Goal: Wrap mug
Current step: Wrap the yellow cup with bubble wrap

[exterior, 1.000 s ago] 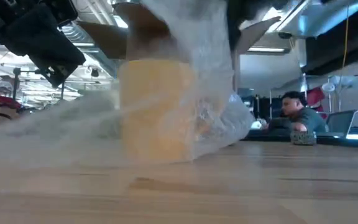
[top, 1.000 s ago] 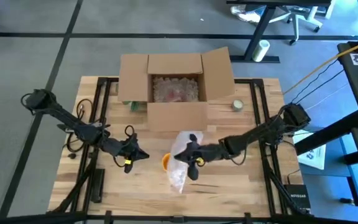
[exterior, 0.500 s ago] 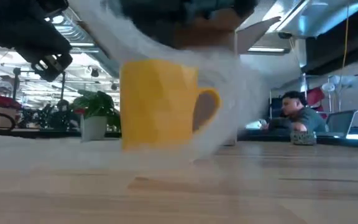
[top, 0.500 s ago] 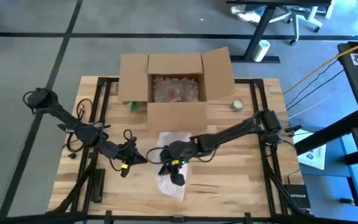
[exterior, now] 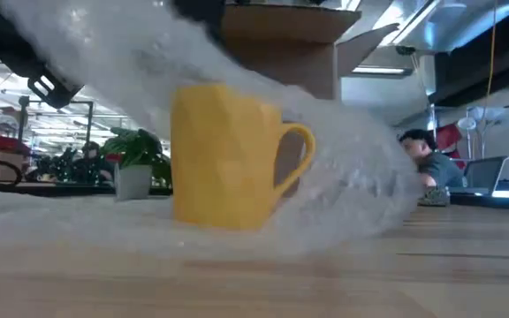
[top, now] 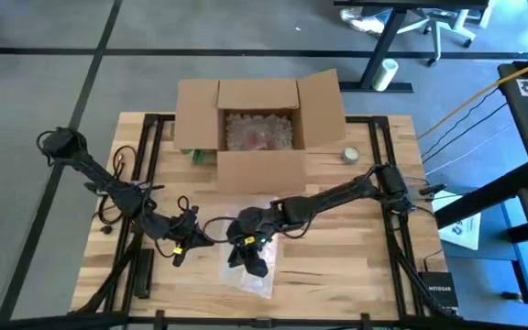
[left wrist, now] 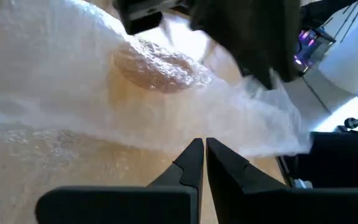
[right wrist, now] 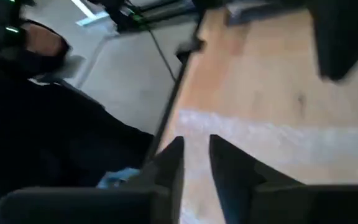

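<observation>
Yellow mug (exterior: 224,155), one; bubble wrap (exterior: 360,181), one

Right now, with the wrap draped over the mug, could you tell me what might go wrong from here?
The yellow mug stands upright with bubble wrap only loosely over it; a pull by the right gripper above it could tip or drag it. The left gripper, fingers closed beside the sheet, holds nothing, so the wrap's edge may slide free.
</observation>
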